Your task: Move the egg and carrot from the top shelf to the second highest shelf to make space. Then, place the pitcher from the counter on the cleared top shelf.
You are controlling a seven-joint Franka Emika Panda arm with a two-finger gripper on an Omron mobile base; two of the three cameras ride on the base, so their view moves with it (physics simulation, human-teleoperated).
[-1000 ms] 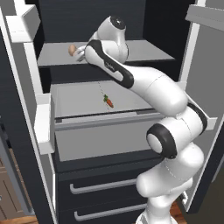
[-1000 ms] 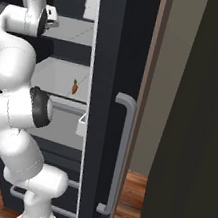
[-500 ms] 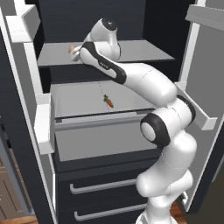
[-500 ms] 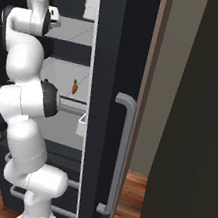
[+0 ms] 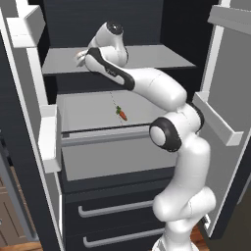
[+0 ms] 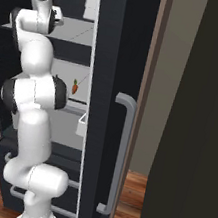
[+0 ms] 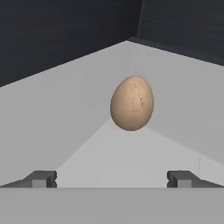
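The egg [image 7: 131, 103] sits on the top shelf [image 5: 147, 56], centred ahead of the gripper [image 7: 110, 178], whose jaws stand wide apart, empty. The carrot [image 5: 121, 113] already lies on the second highest shelf [image 5: 93, 110]; egg and pitcher remain.

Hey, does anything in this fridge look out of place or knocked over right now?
Nothing stands out. The egg sits intact on the top shelf, ahead of the open hand. The carrot lies flat on the second highest shelf, clear of the front rail. No spills or damage show.
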